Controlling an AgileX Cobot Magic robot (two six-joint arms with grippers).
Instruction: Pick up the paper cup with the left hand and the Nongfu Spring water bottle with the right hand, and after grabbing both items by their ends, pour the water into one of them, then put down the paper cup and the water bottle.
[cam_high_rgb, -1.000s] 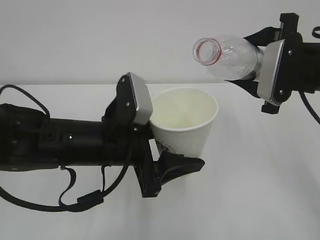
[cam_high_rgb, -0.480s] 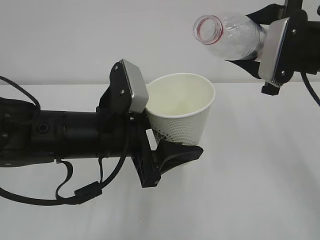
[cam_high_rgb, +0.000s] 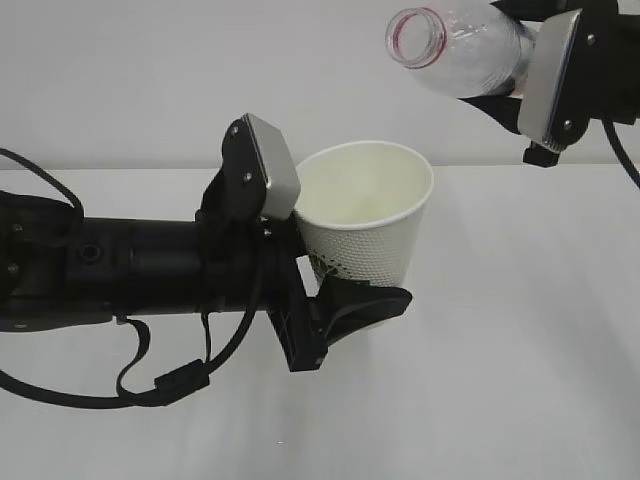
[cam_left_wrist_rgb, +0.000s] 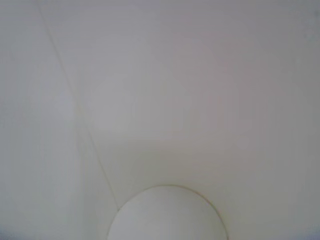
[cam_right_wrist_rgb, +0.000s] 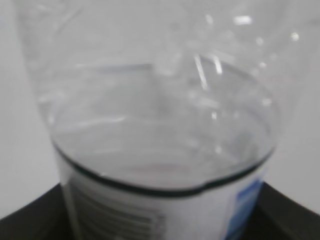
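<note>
Left arm (cam_high_rgb: 120, 275) is a chunky matte-black tube with loose black cables looping under it and a silver-grey square block (cam_high_rgb: 268, 180) bolted near the wrist, couple of small screws showing. Left hand (cam_high_rgb: 350, 305) is mostly black plastic. Right hand (cam_high_rgb: 500, 60) is black too, with a silver-grey rectangular plate (cam_high_rgb: 550, 75) and one thin black cable (cam_high_rgb: 622, 165) trailing off.

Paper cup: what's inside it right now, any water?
The paper cup, gripped by the left hand, shows a cream inner wall and a round bottom in the left wrist view. No water line is discernible; clear water there could not be told apart from the cream.
</note>
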